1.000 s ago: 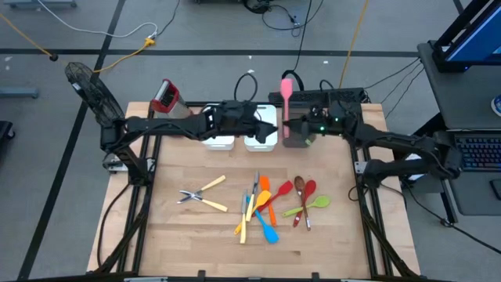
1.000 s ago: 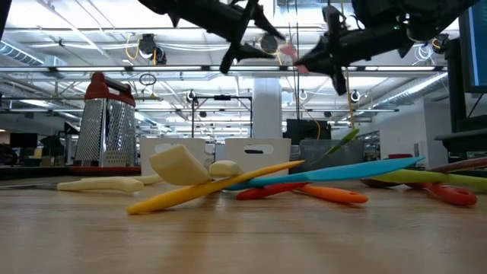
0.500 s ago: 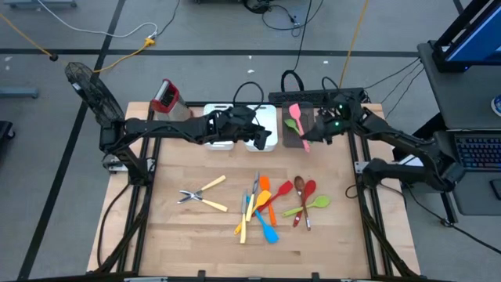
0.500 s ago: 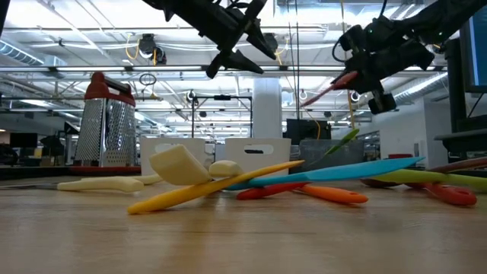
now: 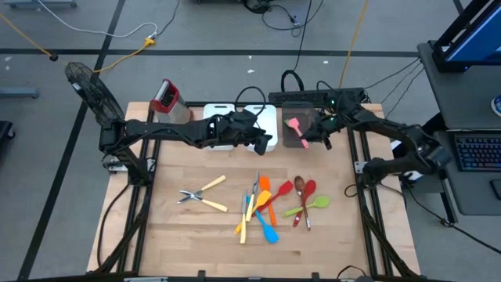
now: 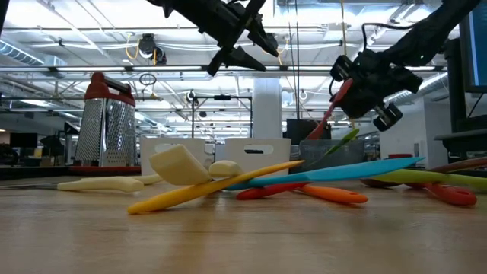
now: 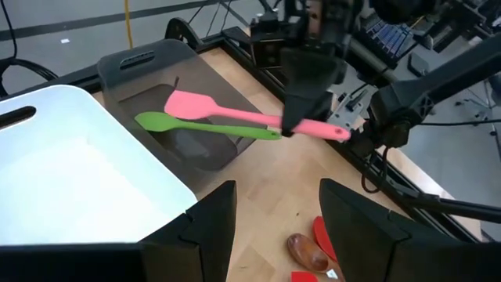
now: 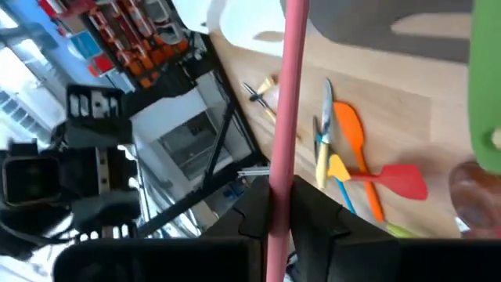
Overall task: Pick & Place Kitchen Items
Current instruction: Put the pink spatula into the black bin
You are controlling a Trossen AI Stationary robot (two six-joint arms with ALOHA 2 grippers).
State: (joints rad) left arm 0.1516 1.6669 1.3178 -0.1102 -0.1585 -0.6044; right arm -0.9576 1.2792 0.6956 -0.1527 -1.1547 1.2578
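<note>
The table [image 5: 188, 227] carries a loose pile of utensils [image 5: 262, 205] at its middle, with white bins [image 5: 235, 141] and a dark bin [image 5: 293, 125] along the far edge. The right gripper [image 5: 319, 131] hangs over the dark bin, fingers clamped on the handle of a pink spatula [image 7: 235, 113], whose blade tilts down into the bin above a green spoon [image 7: 196, 125] already inside. The left gripper [image 5: 262, 139] waits just beside the white bins, fingers apart and empty. Judged risk: released this high and tilted, the spatula may tip over the bin's rim onto the table
</note>
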